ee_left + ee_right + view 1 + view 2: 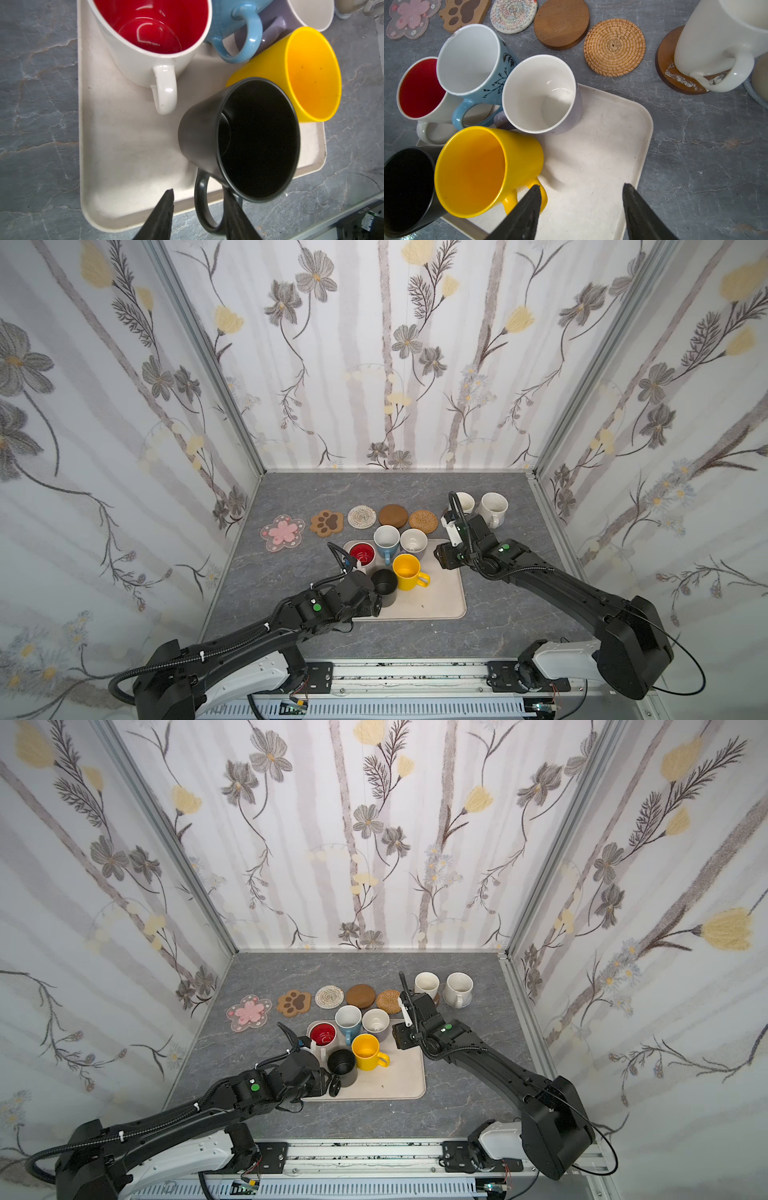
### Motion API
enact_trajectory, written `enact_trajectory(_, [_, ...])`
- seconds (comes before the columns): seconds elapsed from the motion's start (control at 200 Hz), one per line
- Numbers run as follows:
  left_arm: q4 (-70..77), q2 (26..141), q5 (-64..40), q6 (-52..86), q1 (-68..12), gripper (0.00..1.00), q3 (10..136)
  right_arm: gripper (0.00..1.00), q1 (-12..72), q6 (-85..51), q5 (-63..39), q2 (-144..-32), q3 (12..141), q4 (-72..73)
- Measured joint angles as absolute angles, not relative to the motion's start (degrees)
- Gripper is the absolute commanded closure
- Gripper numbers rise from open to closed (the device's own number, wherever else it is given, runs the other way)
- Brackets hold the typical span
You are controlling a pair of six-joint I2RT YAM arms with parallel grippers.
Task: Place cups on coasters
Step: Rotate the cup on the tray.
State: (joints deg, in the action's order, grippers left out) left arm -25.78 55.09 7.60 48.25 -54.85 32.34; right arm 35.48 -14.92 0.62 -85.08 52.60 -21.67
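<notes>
On the beige tray [440, 597] stand a black cup [384, 583], a yellow cup [406, 571], a white cup with red inside [361, 553], a light blue cup [386, 541] and a lavender cup [413, 541]. My left gripper [198, 190] is open, its fingers on either side of the black cup's handle [200, 199]. My right gripper [581, 185] hangs open over bare tray beside the yellow cup's handle [543, 197]. One cream cup [716, 45] sits on the glossy brown coaster [666, 68]; another cream cup [493, 506] sits on a grey coaster [756, 95].
Behind the tray lies a row of bare coasters: pink blossom [282, 531], brown paw [327, 522], whitish woven [361, 516], wooden disc [393, 515] and rattan [423, 521]. Flowered walls close in the grey marbled tabletop [519, 614] on three sides.
</notes>
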Motion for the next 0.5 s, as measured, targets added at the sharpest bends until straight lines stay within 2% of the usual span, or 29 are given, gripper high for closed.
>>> enact_trajectory(0.425, [-28.12, 52.88, 9.45, 49.56, -55.44, 0.51, 34.13, 0.35, 35.48, -14.96, 1.02, -84.71, 52.23, -21.63])
enact_trajectory(0.5, [-28.36, 52.75, 10.5, 49.63, -55.44, 0.47, 35.07, 0.36, 35.64, -14.94, 0.67, -84.36, 51.92, -21.43])
